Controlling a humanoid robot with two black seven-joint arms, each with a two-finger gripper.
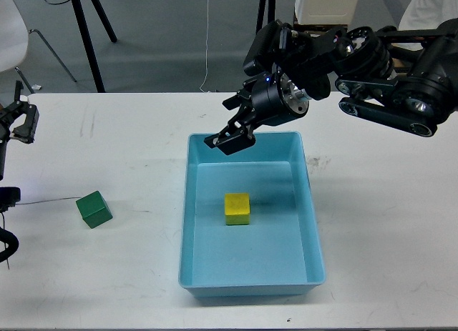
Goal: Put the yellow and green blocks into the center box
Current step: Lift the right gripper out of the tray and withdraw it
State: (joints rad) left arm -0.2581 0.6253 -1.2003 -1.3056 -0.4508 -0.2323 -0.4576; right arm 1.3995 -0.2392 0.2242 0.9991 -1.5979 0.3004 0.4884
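A yellow block (237,208) lies loose on the floor of the light blue center box (311,224). A green block (94,209) sits on the white table to the left of the box. My right gripper (231,139) hangs open and empty above the box's far left rim, well clear of the yellow block. My left gripper (20,121) is at the far left edge of the view, above and left of the green block. It is partly cut off, so its fingers cannot be made out.
A white table (386,224) carries everything. A thin black cable (43,200) runs along the table left of the green block. Behind the table are black stand legs (89,41) and a seated person (429,16).
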